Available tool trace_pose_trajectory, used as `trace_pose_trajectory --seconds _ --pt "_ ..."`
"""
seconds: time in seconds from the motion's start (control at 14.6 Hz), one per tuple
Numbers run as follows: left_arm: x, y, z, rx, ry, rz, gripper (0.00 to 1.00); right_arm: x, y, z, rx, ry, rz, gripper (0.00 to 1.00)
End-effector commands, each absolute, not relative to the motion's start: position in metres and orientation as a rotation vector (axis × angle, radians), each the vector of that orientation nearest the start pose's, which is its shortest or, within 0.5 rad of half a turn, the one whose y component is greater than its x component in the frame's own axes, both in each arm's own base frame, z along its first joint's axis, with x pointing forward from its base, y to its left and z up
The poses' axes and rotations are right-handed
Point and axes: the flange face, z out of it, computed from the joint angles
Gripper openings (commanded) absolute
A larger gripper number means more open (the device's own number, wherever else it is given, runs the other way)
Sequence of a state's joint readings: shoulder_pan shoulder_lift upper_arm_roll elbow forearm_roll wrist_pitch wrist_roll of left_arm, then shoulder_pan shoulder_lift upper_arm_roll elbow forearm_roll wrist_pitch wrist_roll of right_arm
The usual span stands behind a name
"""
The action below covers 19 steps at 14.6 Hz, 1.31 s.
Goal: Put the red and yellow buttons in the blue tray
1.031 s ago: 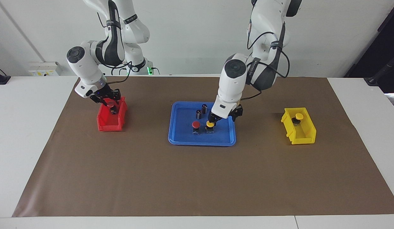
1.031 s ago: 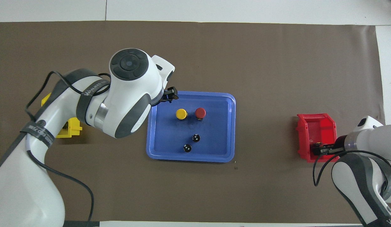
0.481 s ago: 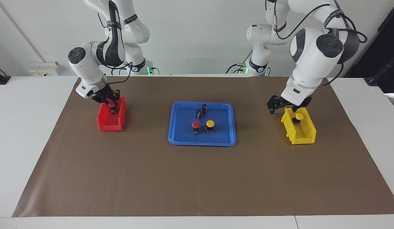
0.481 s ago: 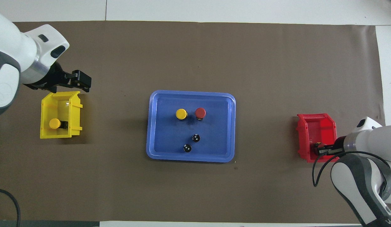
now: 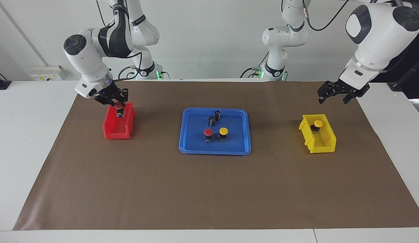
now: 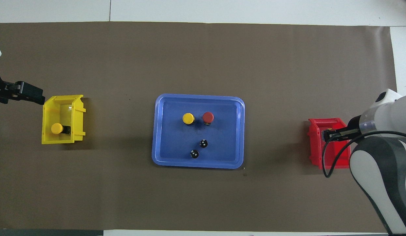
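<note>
The blue tray [image 5: 186, 148] [image 6: 156, 131] lies mid-table. In it stand one red button [image 5: 208, 132] [image 6: 208, 117] and one yellow button [image 5: 223, 131] [image 6: 188, 118], side by side. A second yellow button [image 5: 317, 123] [image 6: 56, 128] sits in the yellow bin [image 5: 326, 141] [image 6: 78, 131]. My right gripper [image 5: 117, 102] [image 6: 327, 135] is shut on the second red button [image 5: 119, 108] and holds it just above the red bin [image 5: 111, 130] [image 6: 321, 157]. My left gripper [image 5: 336, 94] [image 6: 29, 93] is open and empty, raised over the mat beside the yellow bin.
Two capless dark cylinders [image 5: 217, 114] [image 5: 211, 120] stand in the tray, nearer to the robots than the buttons; they also show in the overhead view [image 6: 203, 143] [image 6: 194, 153]. A brown mat [image 5: 209, 192] covers the table.
My left gripper moved away from the yellow button in the tray, then swung to the yellow bin and rose. My right gripper lifted the red button up out of the red bin.
</note>
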<state>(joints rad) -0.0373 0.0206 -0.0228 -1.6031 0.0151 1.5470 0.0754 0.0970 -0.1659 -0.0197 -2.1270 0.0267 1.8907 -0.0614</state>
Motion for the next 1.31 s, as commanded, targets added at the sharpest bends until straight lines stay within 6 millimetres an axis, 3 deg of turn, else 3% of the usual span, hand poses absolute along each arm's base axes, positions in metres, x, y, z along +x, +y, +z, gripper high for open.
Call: trace_pose_trajectory --seconds 0.0,0.27,0.41,0.55,0.62,0.82,1.03,1.24 --pt "0.543 -0.028 0.609 -3.115 0.26 0.137 1.0 0.524 0.116 0.474 -3.098 -0.109 0.043 0.22" --pt "0.54 -0.024 0.614 -3.114 0.28 0.121 1.0 0.555 0.208 0.44 -3.021 -0.03 -0.036 0.22" --pt "0.539 -0.013 0.61 -3.116 0.261 0.097 1.0 0.564 0.243 0.423 -3.014 0.012 -0.047 0.2" --pt "0.528 0.024 0.572 -3.118 0.208 0.006 1.0 0.564 0.266 0.403 -2.97 0.027 -0.009 0.2" --pt "0.526 0.029 0.549 -3.115 0.193 -0.039 1.0 0.56 0.278 0.396 -2.952 0.037 0.009 0.21" --pt "0.537 0.032 0.51 -3.117 0.178 -0.04 0.98 0.558 0.278 0.385 -2.943 0.09 0.039 0.21" --pt "0.542 0.033 0.483 -3.12 0.168 -0.019 0.82 0.553 0.278 0.368 -2.927 0.124 0.085 0.21" --pt "0.534 0.025 0.445 -3.124 0.111 -0.013 0.68 0.549 0.276 0.353 -2.94 0.125 0.123 0.25"
